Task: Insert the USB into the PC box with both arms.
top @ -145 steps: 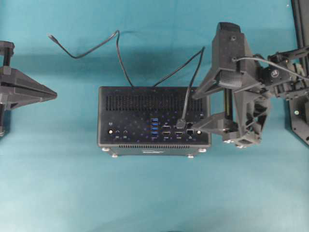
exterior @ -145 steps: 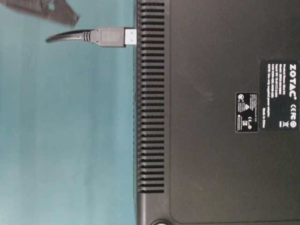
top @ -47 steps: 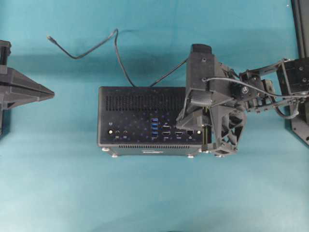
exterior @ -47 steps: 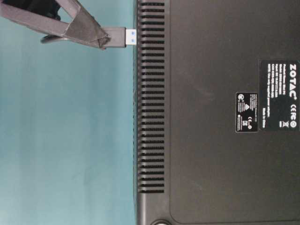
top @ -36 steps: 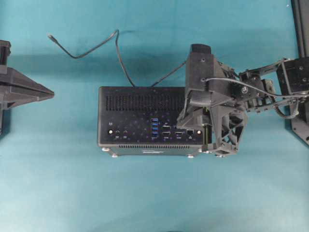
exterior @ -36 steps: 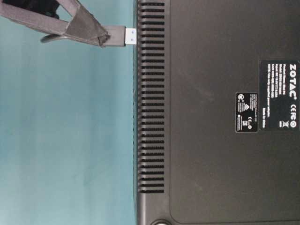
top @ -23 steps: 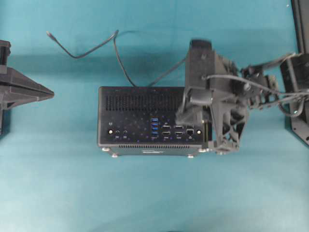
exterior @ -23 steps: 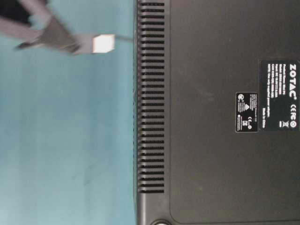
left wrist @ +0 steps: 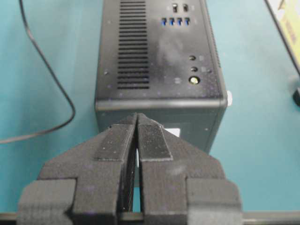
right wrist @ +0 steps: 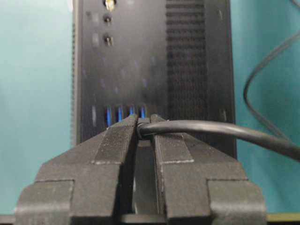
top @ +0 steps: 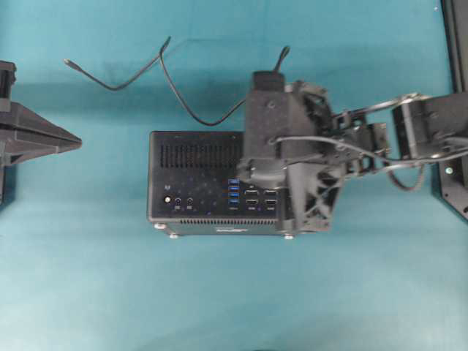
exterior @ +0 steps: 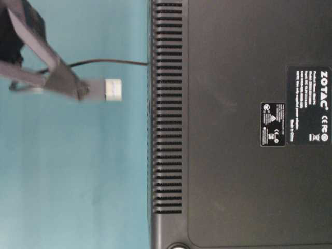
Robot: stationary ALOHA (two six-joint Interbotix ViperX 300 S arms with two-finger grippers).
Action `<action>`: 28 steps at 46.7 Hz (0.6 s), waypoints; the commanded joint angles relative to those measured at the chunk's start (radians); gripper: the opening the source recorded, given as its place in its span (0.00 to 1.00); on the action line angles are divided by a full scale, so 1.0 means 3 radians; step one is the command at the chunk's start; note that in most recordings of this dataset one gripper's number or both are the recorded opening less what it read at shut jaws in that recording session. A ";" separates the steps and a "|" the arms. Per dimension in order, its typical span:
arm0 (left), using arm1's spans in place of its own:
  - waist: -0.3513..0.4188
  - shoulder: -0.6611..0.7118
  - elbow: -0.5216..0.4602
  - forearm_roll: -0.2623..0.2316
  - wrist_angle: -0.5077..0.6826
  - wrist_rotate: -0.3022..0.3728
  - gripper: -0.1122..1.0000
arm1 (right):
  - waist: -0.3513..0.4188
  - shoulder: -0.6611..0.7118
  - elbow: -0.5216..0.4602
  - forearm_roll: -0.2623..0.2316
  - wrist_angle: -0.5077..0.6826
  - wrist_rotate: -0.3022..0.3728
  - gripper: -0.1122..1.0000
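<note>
The PC box (top: 197, 175) lies on the teal cloth with its port face up, and its blue USB ports (top: 234, 192) show. My right gripper (right wrist: 144, 120) is shut on the USB (right wrist: 143, 127), just above the blue ports (right wrist: 124, 113). The black cable (right wrist: 220, 130) leaves the jaws to the right. In the table-level view the USB (exterior: 106, 89) hangs with its silver tip a short gap from the PC box (exterior: 233, 124), held by a finger (exterior: 57, 72). My left gripper (top: 79, 140) is shut and empty, left of the box, with its tips (left wrist: 137, 117) facing the box's end.
The cable (top: 175, 95) loops over the cloth behind the box, and its slim tip (top: 67, 63) lies at the far left. The right arm (top: 424, 139) reaches in from the right edge. Small silver feet (top: 173, 235) line the box's front side.
My right gripper pulled the USB away from the box face and carried it left, towards the blue ports. The cable behind the box shifted with it. The left gripper stayed still.
</note>
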 commanded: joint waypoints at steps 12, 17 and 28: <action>-0.0005 -0.0010 -0.0046 0.0005 -0.0031 0.0000 0.10 | -0.0015 0.0072 -0.0077 -0.0092 -0.0112 0.0015 0.19; 0.0000 -0.0026 -0.0046 0.0005 -0.0031 0.0000 0.10 | -0.0015 0.0097 -0.0077 -0.0102 -0.0107 0.0010 0.19; -0.0005 -0.0036 -0.0041 0.0010 -0.0031 0.0000 0.10 | -0.0015 0.0118 -0.0072 -0.0102 -0.0061 0.0000 0.19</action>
